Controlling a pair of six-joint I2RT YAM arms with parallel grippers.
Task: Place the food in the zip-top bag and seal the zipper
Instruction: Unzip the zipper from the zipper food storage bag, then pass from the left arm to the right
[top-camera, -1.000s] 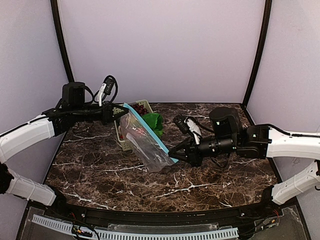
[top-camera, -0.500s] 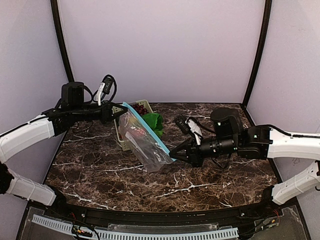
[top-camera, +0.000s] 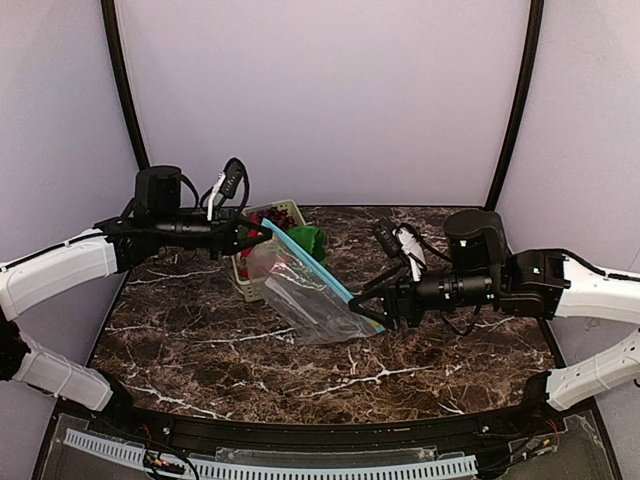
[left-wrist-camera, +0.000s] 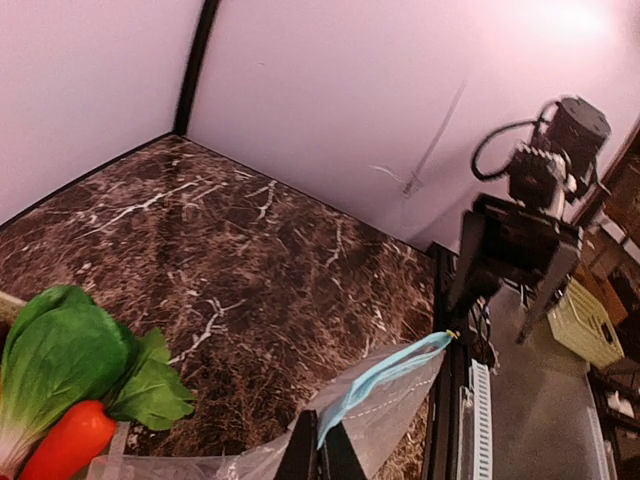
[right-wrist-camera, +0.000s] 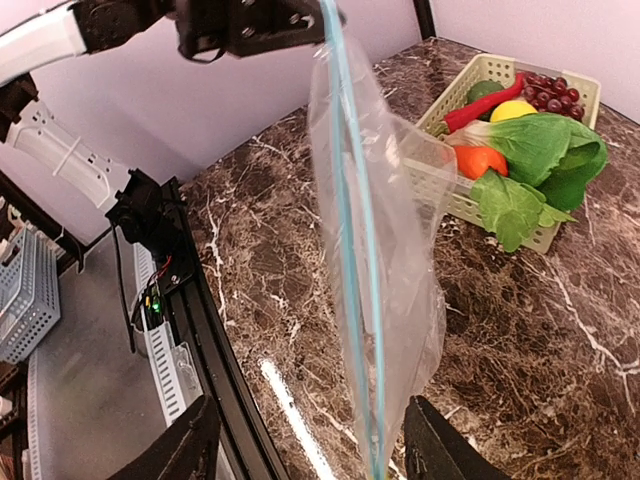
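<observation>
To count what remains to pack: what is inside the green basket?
In the basket: red chilli, lemon, grapes, bok choy, an orange piece and a dark green piece. Whatever lies under the bok choy leaves is covered.

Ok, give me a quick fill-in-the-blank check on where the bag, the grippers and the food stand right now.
The left gripper is shut on one end of the zip-top bag, at its light ___ zipper. The right gripper has its jaws ___, with the zipper's other end between them. The bok choy, grapes and lemon lie in the pale green ___.
Missing: blue; open; basket.
</observation>
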